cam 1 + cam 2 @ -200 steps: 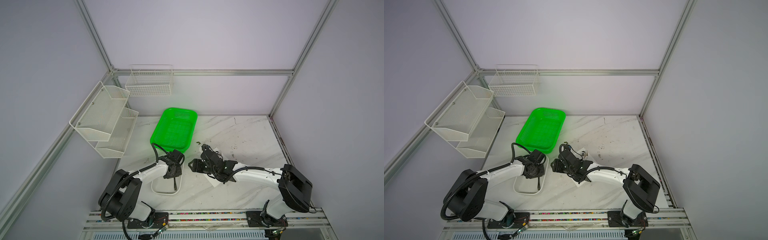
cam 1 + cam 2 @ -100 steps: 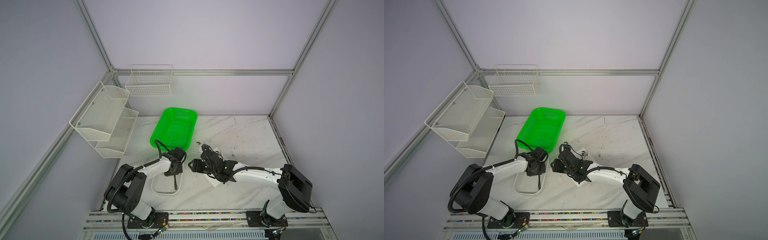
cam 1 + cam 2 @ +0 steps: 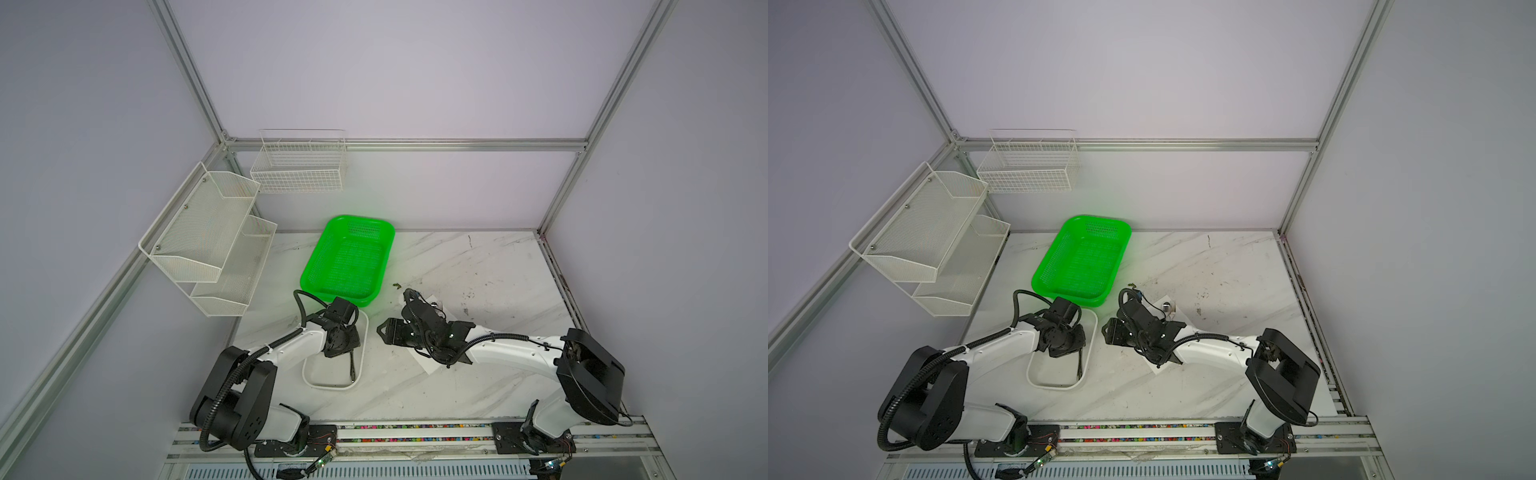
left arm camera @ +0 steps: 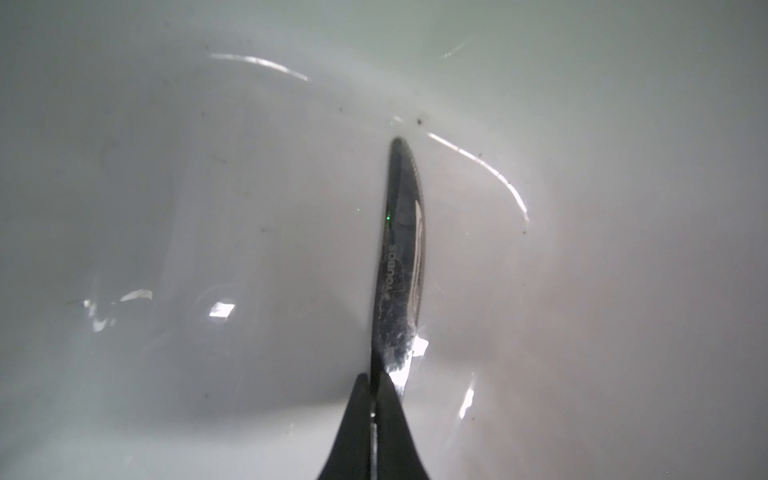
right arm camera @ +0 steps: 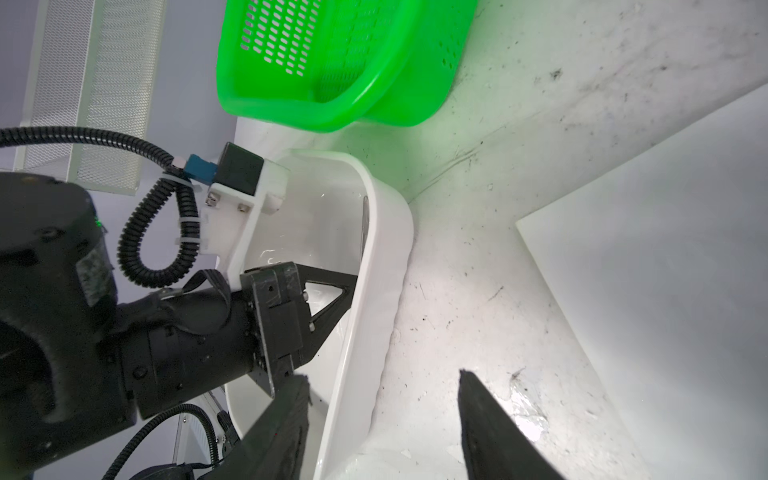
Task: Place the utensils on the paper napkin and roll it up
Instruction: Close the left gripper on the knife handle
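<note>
Inside the white tray [image 3: 328, 387], the knife [image 4: 403, 249] is pinched by the left gripper [image 4: 374, 380], whose jaws are closed tight on it (the blade lies near one long wall). The right gripper [image 5: 383, 376] is held partly open and empty over the worktop [image 3: 478, 266], just beside the paper napkin [image 5: 665, 249].

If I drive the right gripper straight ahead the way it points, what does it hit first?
Probably the outer wall of the white tray: the right gripper, fingers apart, points at it over bare table. Whether it would clear the rim is unclear.
</note>
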### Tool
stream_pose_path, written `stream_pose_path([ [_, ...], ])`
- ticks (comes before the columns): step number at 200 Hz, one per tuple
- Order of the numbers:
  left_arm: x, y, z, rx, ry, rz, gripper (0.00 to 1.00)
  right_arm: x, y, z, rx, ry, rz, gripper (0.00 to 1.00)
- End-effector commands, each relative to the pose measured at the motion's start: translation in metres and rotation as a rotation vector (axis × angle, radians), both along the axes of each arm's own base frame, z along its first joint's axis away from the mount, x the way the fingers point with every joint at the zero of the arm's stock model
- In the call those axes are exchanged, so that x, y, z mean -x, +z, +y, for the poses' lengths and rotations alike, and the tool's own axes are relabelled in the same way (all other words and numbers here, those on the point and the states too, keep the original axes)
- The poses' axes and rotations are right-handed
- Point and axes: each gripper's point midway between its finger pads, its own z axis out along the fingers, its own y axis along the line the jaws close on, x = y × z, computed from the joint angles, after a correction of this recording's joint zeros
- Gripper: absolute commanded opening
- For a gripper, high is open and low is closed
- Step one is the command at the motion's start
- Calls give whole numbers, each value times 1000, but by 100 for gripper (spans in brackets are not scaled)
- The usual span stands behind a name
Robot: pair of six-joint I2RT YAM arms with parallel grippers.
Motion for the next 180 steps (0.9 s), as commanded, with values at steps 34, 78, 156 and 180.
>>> stream_pose_path([
  [34, 51, -18, -4, 77, -29, 184, 19, 0, -2, -4, 9, -15, 21, 59],
  [78, 57, -21, 3, 33, -38, 209, 24, 0, -4, -4, 12, -14, 26, 59],
  [156, 77, -38, 11, -210, -141, 387, 18, 0, -4, -5, 19, -17, 26, 59],
  [180, 84, -44, 8, -225, -163, 435, 14, -2, -1, -8, 19, -30, 15, 59],
])
